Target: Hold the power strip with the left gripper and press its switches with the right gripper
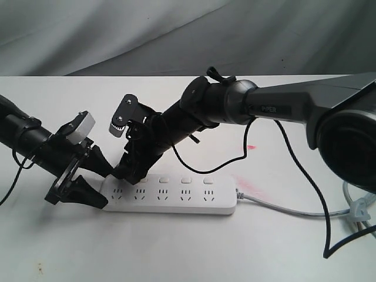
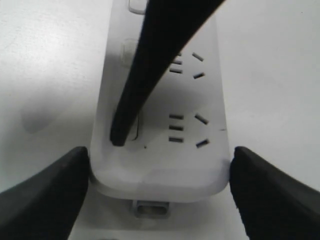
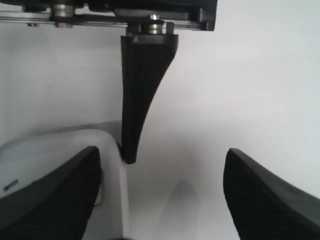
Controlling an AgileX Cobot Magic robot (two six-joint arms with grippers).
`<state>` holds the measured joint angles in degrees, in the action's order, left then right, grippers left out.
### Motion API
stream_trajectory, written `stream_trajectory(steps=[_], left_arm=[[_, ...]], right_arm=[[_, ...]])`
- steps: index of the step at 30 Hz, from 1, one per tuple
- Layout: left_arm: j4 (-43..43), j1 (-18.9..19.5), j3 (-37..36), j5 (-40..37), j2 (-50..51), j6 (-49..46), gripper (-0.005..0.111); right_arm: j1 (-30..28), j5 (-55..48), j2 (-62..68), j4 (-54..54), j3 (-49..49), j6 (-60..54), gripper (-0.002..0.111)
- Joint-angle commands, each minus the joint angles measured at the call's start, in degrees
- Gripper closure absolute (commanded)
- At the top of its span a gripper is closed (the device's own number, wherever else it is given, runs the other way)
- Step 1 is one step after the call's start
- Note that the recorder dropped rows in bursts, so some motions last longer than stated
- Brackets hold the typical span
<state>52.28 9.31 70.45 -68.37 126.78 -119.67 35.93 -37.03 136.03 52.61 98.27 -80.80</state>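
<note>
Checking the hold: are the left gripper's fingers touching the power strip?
Touching. Left wrist view: both fingers meet the power strip's sides, no gap.

The right tool (image 1: 130, 170) hides the power strip's (image 1: 194, 200) leftmost switch in the exterior view.

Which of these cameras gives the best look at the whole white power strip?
The exterior view: the power strip lies there nearly full length, with sockets, switches and cable. The left wrist view shows only one end with two socket groups; the right wrist view, just a rounded corner.
</note>
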Motion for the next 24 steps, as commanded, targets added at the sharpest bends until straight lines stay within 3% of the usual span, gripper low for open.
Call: stream_trajectory(steps=[1, 24], left_arm=[[0.2, -0.2, 0.4, 0.8, -0.2, -0.3, 0.063], [0.2, -0.2, 0.4, 0.8, -0.2, -0.3, 0.063]], right_arm=[[0.1, 0.8, 2.3, -6.1, -0.5, 0.1, 0.044], [0.1, -2.2, 2.3, -13.0, -0.5, 3.8, 0.044]])
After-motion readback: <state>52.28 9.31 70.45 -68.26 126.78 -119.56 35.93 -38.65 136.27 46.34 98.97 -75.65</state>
